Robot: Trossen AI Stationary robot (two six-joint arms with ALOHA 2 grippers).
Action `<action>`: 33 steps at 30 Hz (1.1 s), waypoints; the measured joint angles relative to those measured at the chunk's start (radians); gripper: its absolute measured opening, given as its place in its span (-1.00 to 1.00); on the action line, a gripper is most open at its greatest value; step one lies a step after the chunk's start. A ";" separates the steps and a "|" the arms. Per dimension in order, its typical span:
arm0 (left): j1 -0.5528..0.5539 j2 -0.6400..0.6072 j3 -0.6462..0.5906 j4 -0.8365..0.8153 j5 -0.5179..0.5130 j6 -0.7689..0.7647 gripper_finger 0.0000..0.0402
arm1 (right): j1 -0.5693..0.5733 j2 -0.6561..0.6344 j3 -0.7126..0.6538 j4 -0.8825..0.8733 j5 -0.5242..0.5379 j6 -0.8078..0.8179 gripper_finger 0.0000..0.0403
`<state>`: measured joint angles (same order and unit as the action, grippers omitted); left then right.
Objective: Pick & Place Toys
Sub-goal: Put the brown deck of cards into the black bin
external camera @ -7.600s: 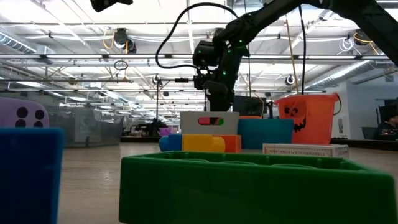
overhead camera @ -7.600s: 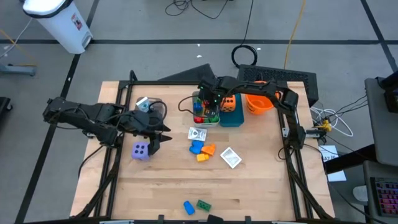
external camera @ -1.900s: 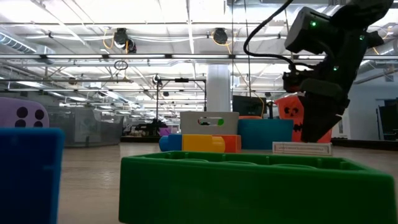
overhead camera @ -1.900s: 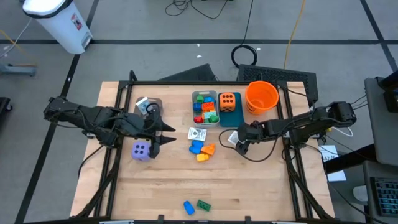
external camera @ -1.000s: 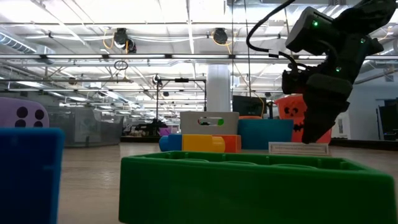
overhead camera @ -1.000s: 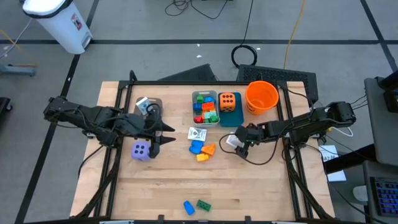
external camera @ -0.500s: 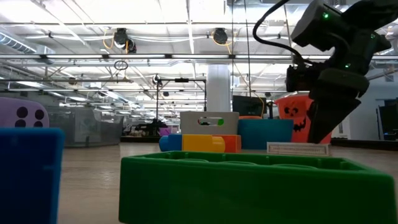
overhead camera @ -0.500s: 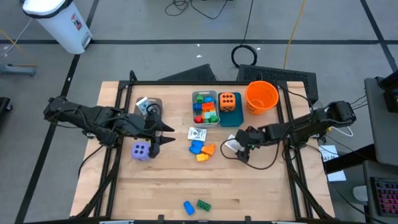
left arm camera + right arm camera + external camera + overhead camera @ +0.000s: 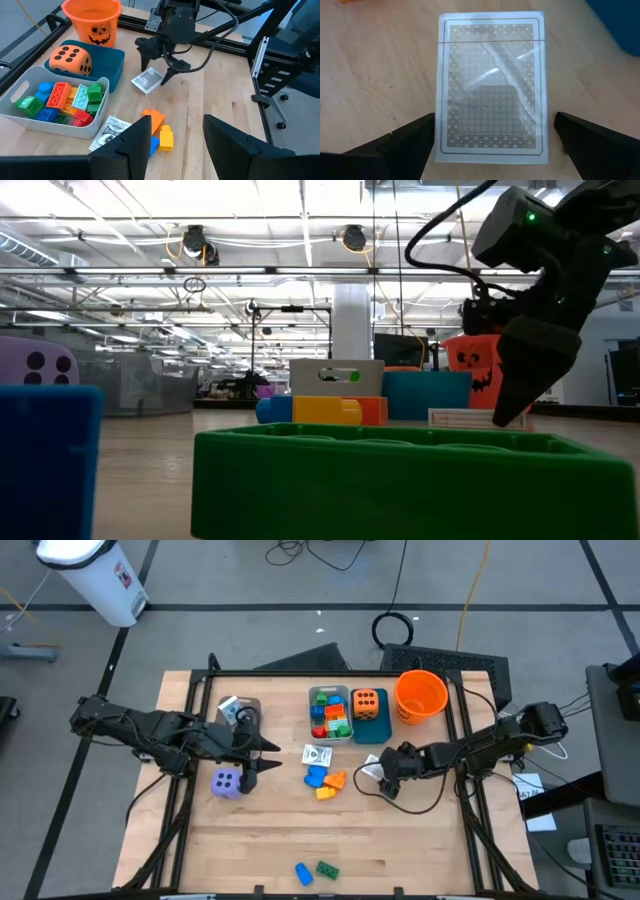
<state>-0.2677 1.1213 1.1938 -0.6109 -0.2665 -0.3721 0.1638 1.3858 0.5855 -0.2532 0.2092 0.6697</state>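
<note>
We see the right gripper (image 9: 377, 773) low over the table (image 9: 400, 850), right of the middle, with its two fingers (image 9: 405, 142) spread wide on either side of a white printed packet (image 9: 490, 87) that lies flat on the wood; the fingers do not touch it and nothing is held. In the left wrist view the same gripper (image 9: 156, 64) stands just above this packet (image 9: 148, 80), one finger on each side. From the packet, the teal bin (image 9: 371, 727) with the orange black-dotted die (image 9: 367, 702) inside is at about 12 o'clock, and the orange bucket (image 9: 419, 696) is at about 1 o'clock. Beside the teal bin, at its 9 o'clock, stands the grey bin (image 9: 331, 715) full of red, green, blue and yellow bricks (image 9: 65, 100). A second packet (image 9: 318, 756) lies just below the grey bin, and a few blue and orange bricks (image 9: 325, 781) lie close together at its 6 o'clock. The left gripper (image 9: 252, 755) waits over the left part of the table, its fingers (image 9: 227, 145) partly apart and empty. The purple black-dotted die (image 9: 227, 781) sits on the wood just beside this gripper, at its 7 o'clock. Near the front edge of the table one blue brick (image 9: 303, 872) and one green brick (image 9: 327, 869) lie side by side, well apart from the rest.
</note>
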 joint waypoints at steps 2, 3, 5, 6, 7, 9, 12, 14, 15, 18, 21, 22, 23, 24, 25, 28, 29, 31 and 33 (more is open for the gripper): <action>0.005 0.000 0.000 0.000 0.000 -0.002 -0.07 | 0.000 0.002 -0.002 0.000 0.006 0.000 0.98; 0.008 0.000 0.000 -0.002 0.000 -0.002 -0.07 | 0.000 0.002 -0.002 0.000 0.009 -0.001 0.98; 0.015 0.000 0.000 -0.001 0.006 -0.004 -0.07 | 0.000 -0.002 -0.003 0.002 0.032 -0.003 0.96; 0.018 0.000 0.000 -0.002 0.011 -0.005 -0.07 | 0.000 -0.005 -0.004 0.000 0.041 -0.004 0.94; 0.022 0.000 0.000 -0.002 0.013 -0.006 -0.07 | 0.000 -0.005 -0.005 0.000 0.045 -0.011 0.92; 0.028 0.000 0.000 -0.001 0.025 -0.006 -0.07 | 0.000 -0.005 -0.005 0.002 0.045 -0.029 0.87; 0.038 0.000 0.000 0.000 0.038 -0.007 -0.07 | 0.000 -0.005 -0.005 0.001 0.049 -0.027 0.74; 0.041 0.000 0.000 0.000 0.040 -0.007 -0.07 | 0.000 -0.005 -0.005 0.001 0.051 -0.024 0.64; 0.042 0.000 0.000 0.000 0.040 -0.008 -0.07 | 0.000 -0.005 -0.006 0.001 0.051 -0.024 0.59; 0.044 0.000 0.000 0.000 0.040 -0.008 -0.07 | 0.000 -0.005 -0.006 0.007 0.052 -0.015 0.51; 0.044 0.000 0.000 0.001 0.040 -0.012 -0.07 | -0.001 -0.004 -0.009 0.062 0.050 -0.001 0.51; 0.044 0.000 0.000 0.002 0.040 -0.018 -0.07 | -0.001 -0.003 -0.008 0.104 0.048 -0.001 0.51; 0.044 0.000 0.000 0.003 0.040 -0.027 -0.07 | -0.001 -0.003 -0.004 0.140 0.048 -0.001 0.51; 0.044 0.000 0.000 0.005 0.041 -0.032 -0.07 | -0.001 -0.004 0.002 0.178 0.048 -0.007 0.53; 0.044 0.000 0.000 0.010 0.040 -0.034 -0.07 | -0.001 -0.005 0.011 0.210 0.048 -0.020 0.54; 0.044 0.000 0.000 0.023 0.040 -0.034 -0.07 | -0.001 -0.004 0.055 0.281 0.049 -0.084 0.57; 0.048 0.000 0.000 0.027 0.040 -0.034 -0.07 | -0.003 -0.004 0.076 0.294 0.049 -0.115 0.56; 0.061 0.000 0.000 0.034 0.041 -0.048 -0.07 | -0.007 -0.004 0.130 0.297 0.050 -0.181 0.54; 0.084 0.000 0.000 0.037 0.041 -0.084 -0.07 | -0.010 -0.004 0.186 0.292 0.052 -0.247 0.52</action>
<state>-0.1834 1.1213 1.1938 -0.5739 -0.2257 -0.4558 0.1543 1.3815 0.7713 0.0391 0.2607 0.4231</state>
